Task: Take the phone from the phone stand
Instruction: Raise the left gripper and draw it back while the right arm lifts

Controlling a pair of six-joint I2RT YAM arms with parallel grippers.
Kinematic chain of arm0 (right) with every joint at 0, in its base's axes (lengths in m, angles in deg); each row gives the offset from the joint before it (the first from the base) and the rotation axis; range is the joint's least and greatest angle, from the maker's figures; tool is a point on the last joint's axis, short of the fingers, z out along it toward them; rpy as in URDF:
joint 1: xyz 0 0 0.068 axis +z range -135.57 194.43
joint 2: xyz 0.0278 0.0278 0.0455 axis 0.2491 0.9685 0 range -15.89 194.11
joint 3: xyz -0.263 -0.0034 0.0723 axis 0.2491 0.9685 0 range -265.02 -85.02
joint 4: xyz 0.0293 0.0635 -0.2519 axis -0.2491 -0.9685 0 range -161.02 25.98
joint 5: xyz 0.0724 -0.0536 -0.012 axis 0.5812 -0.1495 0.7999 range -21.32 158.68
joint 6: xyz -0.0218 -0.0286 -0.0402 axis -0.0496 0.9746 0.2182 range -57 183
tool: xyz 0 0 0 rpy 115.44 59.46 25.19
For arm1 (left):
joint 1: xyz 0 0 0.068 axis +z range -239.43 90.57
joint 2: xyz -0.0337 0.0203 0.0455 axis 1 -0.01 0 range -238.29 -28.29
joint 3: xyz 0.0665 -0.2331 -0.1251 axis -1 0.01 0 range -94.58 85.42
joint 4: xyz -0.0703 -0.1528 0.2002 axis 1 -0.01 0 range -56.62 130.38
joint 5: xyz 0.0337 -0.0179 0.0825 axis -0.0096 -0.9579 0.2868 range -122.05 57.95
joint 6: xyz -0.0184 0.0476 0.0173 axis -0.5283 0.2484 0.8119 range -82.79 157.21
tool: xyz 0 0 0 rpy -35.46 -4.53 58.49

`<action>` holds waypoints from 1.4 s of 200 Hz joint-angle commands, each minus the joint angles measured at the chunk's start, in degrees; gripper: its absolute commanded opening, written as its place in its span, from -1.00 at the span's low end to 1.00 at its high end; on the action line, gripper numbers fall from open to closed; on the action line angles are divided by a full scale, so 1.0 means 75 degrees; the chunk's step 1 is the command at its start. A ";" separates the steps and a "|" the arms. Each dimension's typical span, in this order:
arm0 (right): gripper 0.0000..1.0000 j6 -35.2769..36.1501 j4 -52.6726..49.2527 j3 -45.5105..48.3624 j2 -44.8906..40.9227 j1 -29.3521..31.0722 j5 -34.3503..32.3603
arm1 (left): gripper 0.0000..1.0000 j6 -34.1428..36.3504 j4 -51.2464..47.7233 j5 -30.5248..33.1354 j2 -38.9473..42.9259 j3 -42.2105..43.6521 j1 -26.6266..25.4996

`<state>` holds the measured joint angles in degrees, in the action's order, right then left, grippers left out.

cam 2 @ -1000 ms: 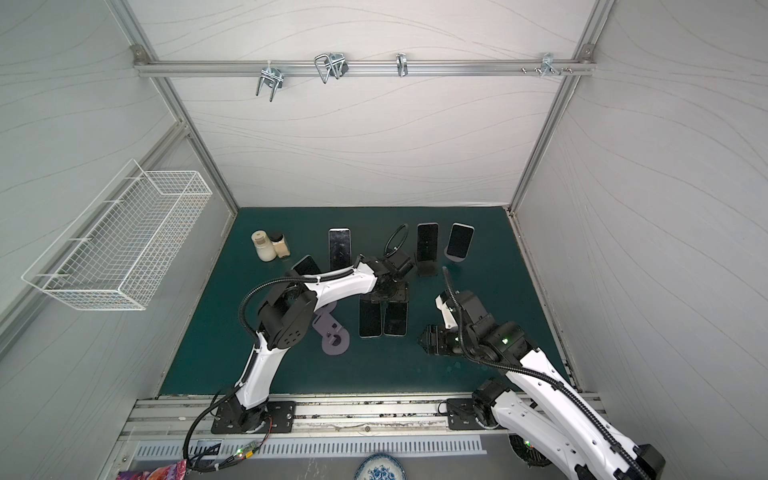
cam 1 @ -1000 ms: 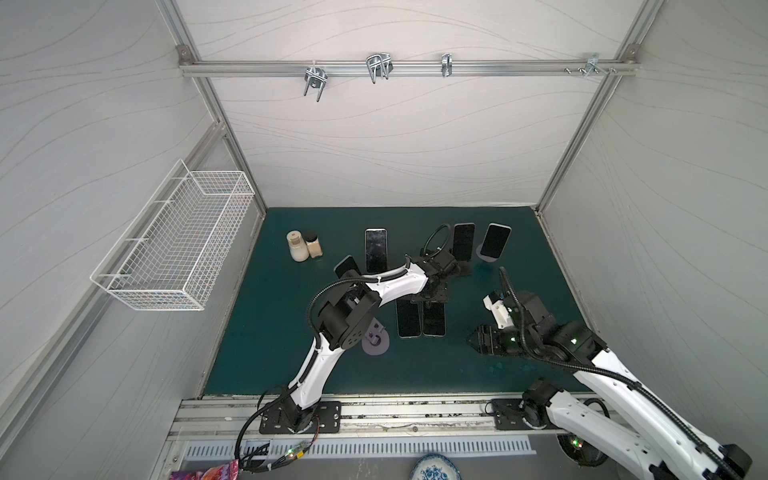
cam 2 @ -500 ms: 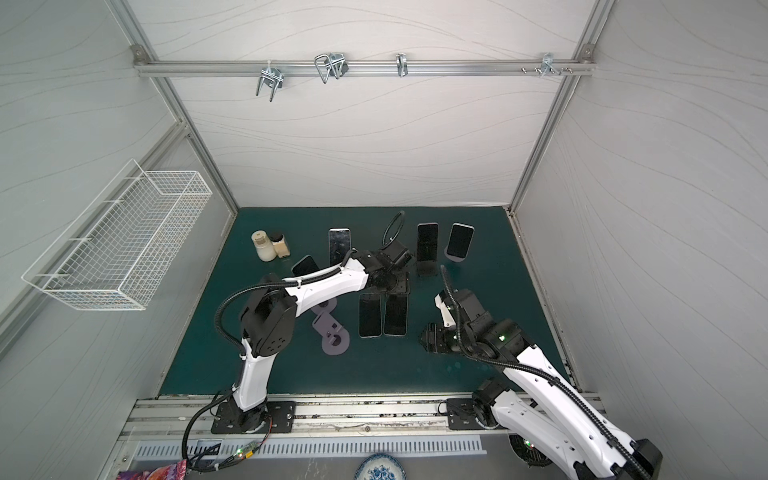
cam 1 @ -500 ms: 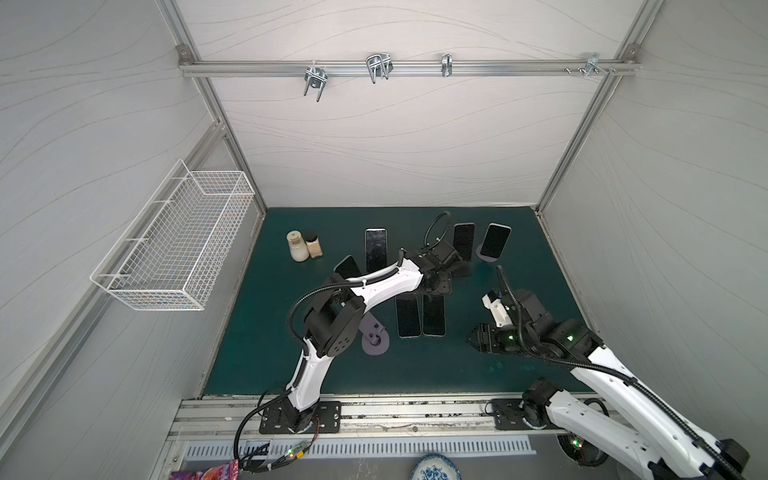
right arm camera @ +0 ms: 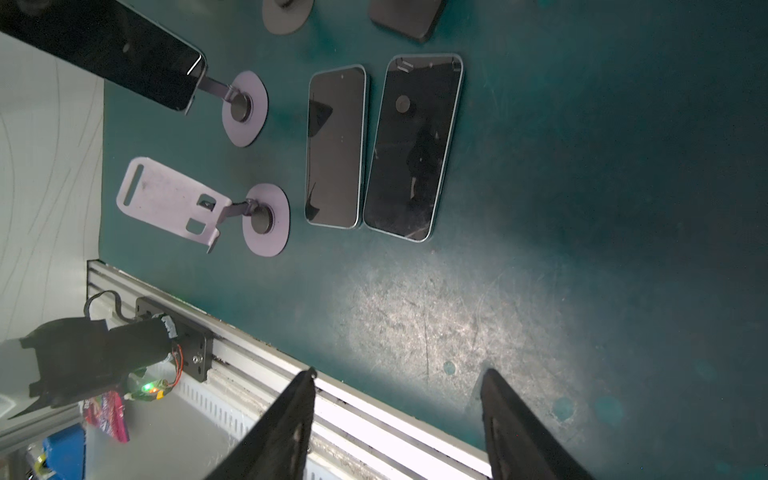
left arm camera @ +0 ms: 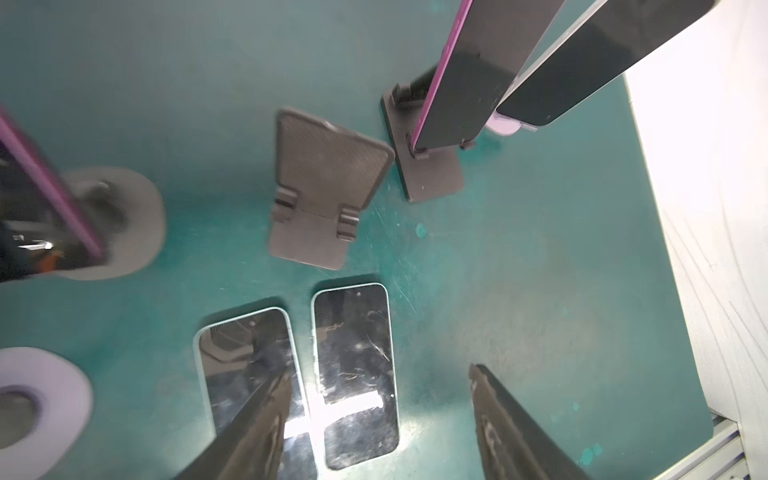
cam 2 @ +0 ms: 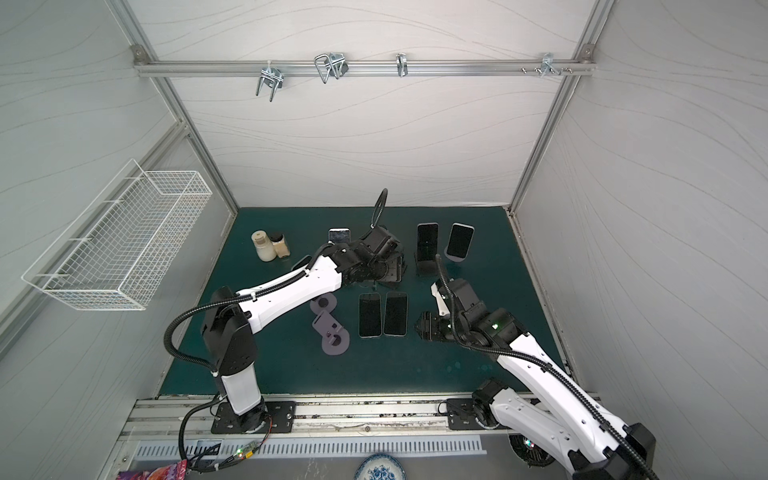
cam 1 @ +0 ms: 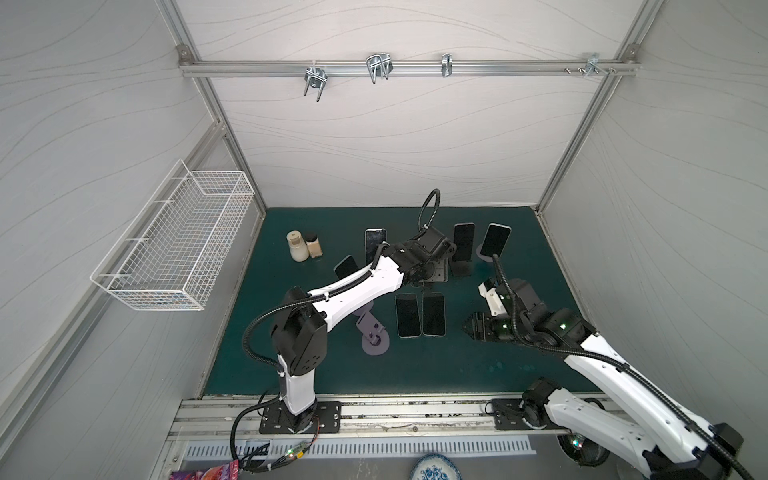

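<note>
Green bench [cam 1: 415, 374] carries two flat phones [cam 1: 407, 314] (screens up); a purple-edged phone [left arm camera: 469, 75] leans in its dark stand [left arm camera: 432, 174]; left end effector [left arm camera: 380, 370] and right end effector [right arm camera: 399, 370] hang spread, empty.

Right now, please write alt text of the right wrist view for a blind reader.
Two dark phones lie flat, side by side, on a green mat. Nearby are an empty lavender stand and a second stand holding a phone; the open right gripper holds nothing.

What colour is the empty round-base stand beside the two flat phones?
The empty stand is pale lilac; shows best in the right wrist view.
</note>
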<state>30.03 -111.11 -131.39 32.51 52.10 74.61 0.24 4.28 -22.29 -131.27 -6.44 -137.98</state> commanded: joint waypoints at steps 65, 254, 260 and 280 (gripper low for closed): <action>0.33 0.0338 0.0405 -0.0661 0.0342 -0.0167 -0.0456 | 0.34 0.0760 0.1015 0.0737 0.1761 0.1178 -0.0109; 0.43 0.1476 0.2740 -0.0458 -0.0148 0.0706 0.0855 | 0.35 0.1587 0.0385 0.2687 0.6550 0.4311 -0.0124; 0.43 0.1550 0.2859 -0.0442 -0.0110 0.0862 0.0721 | 0.36 0.1601 0.0391 0.2689 0.6670 0.4424 -0.0124; 0.42 0.1907 0.3304 -0.0371 0.0092 0.1351 0.0352 | 0.36 0.1636 0.0389 0.2613 0.6980 0.4743 -0.0124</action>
<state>39.64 -92.51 -134.40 31.94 58.79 79.88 11.45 7.45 -4.33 -81.07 27.31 -138.62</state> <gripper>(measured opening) 0.712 0.681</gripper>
